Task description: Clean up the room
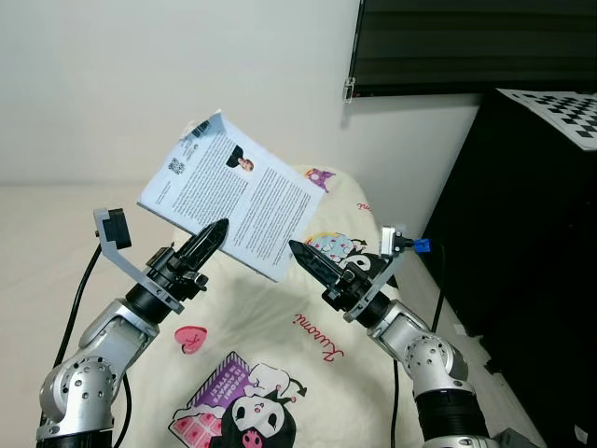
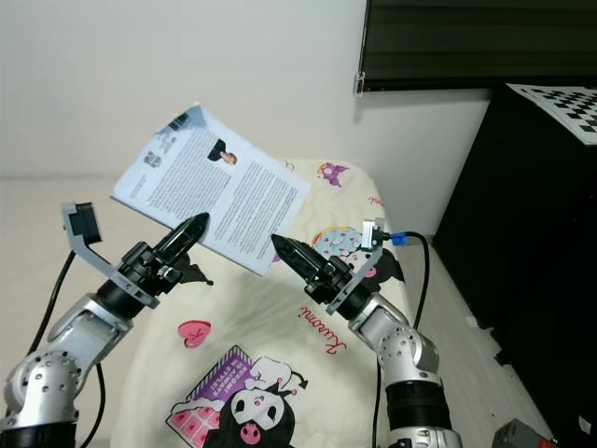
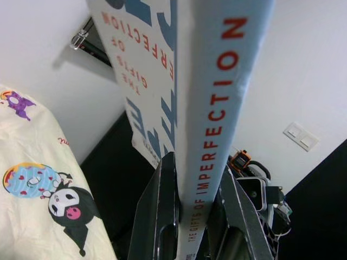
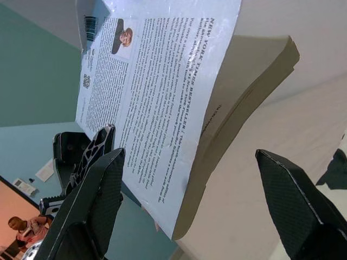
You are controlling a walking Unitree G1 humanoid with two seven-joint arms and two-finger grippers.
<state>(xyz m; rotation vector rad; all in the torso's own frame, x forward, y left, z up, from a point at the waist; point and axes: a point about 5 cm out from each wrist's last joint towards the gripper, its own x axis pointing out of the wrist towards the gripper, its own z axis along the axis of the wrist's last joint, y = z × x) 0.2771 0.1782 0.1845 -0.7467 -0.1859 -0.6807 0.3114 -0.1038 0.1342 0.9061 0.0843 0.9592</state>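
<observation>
Paperback book [image 1: 233, 193] held up in air above bed, back cover toward head camera, tilted. Left end effector [image 1: 207, 243] clamped on spine edge near its middle, carries whole weight, likely lifted off bed for tidying. Right end effector [image 1: 306, 259] just beside book's lower edge, fingers spread, gripping nothing, probably ready to steady it. Below: cream cartoon-print bedsheet [image 1: 280, 373]. White wall [image 1: 140, 75] behind, black cabinet [image 1: 532, 261] on right.

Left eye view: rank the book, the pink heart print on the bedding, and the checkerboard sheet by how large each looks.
1. The book, held up over the bedding by the left end effector, looks by far the largest.
2. The checkerboard sheet, cut off by the frame edge and farther away, so its true size is unsure.
3. The pink heart print.
</observation>
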